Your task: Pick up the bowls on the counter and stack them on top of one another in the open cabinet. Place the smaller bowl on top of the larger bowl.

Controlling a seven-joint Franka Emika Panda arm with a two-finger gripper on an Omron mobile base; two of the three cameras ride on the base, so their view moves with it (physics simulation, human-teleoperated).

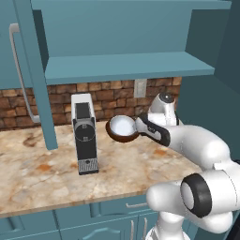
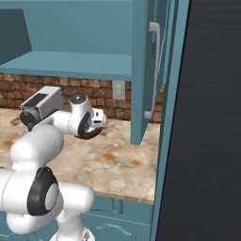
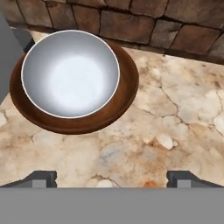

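Claw (image 3: 112,179), spread wide and empty, hovers near the smaller bowl (image 3: 70,72) nested in the larger bowl (image 3: 124,94).

The smaller bowl (image 3: 70,72), glossy and white to pale blue, is seen upright, nested inside the larger bowl (image 3: 124,94), a wide dark reddish-brown one with a wood-like grain. Both are set on the beige marbled countertop (image 3: 175,131), close to the brick back wall. The open cabinet (image 1: 126,65), teal with a flat shelf, is mounted above.
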